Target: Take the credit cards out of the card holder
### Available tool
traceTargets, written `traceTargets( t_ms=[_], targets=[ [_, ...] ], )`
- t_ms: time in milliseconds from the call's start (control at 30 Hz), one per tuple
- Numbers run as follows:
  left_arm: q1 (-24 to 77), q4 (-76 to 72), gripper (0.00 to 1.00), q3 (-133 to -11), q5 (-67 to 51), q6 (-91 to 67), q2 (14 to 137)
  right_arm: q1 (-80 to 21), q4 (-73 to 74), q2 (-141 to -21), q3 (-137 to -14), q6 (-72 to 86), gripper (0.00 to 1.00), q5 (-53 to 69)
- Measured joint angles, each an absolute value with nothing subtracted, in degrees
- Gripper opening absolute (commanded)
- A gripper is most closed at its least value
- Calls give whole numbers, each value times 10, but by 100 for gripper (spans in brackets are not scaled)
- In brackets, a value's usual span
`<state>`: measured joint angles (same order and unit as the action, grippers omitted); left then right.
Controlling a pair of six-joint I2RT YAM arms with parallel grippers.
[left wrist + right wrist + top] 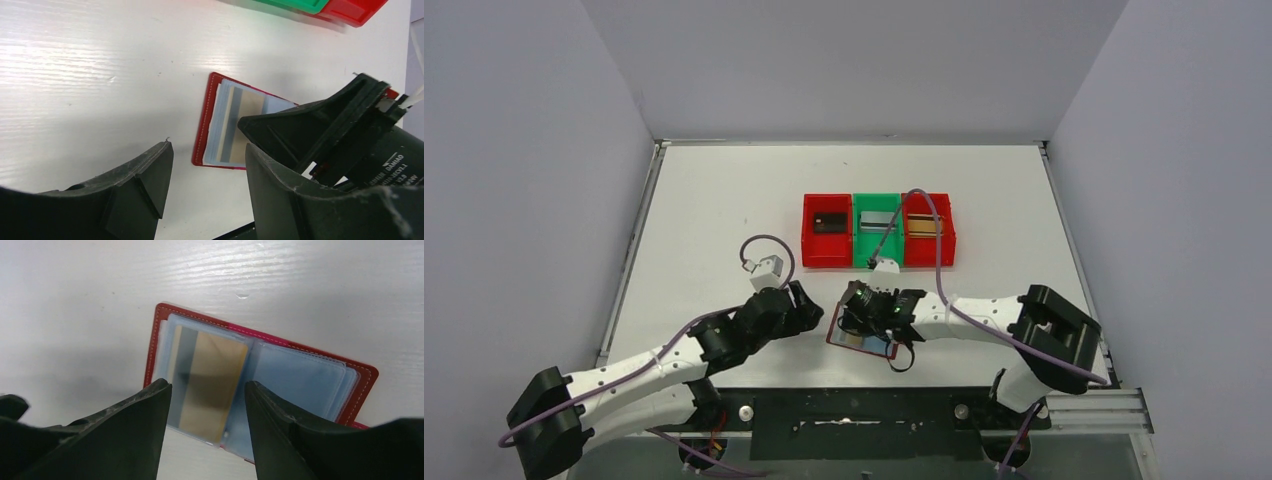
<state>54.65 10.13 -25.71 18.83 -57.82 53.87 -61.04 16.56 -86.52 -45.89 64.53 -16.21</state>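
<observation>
**Top view.** We are logging the holder (856,343) as lying open and flat on the white table (714,200), close to its near edge. Its long axis is running left to right, with the right end sitting slightly nearer the arms. The right gripper (864,305) is hanging over its far side, and the left gripper (809,305) is sitting just to its left. Further back, three bins are standing in a touching row: red (827,250), green (877,255), red (929,250). They are holding a black card (829,222), a silver card (876,220) and a tan card (924,226), one each. Grey walls (524,150) are closing in three sides.

**Left wrist.** We are seeing what the top view is hiding: a gold card (250,112) is sitting inside a bluish sleeve of the holder (204,120). One finger (300,130) of the right gripper is covering the other page. The left gripper's (207,165) jaws are standing apart with nothing between them, short of the holder's stitched edge.

**Right wrist.** Both pages of the holder (300,375) are showing here. The gold card (210,385) is occupying the left page, with its long axis running across the holder's. The right page is looking bluish. The right gripper's (206,385) jaws are standing apart, framing the gold card; we cannot tell whether they are touching the sleeve.
</observation>
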Motion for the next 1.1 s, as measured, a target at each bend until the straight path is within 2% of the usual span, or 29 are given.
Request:
traceTargets(
  t_ms=[167, 233, 500, 867, 1100],
  targets=[
    [540, 127, 54, -232, 204, -582, 485, -631, 238, -933, -516, 652, 57, -194],
    [538, 135, 54, -228, 206, -583, 474, -634, 257, -955, -539, 652, 54, -205],
    [534, 146, 54, -218, 207, -583, 450, -649, 280, -992, -583, 668, 25, -239],
    [534, 131, 55, -206, 187, -584, 482, -648, 185, -935, -493, 649, 0, -223],
    [534, 112, 54, -206, 170, -583, 511, -620, 71, -881, -401, 645, 0, -176]
  ],
)
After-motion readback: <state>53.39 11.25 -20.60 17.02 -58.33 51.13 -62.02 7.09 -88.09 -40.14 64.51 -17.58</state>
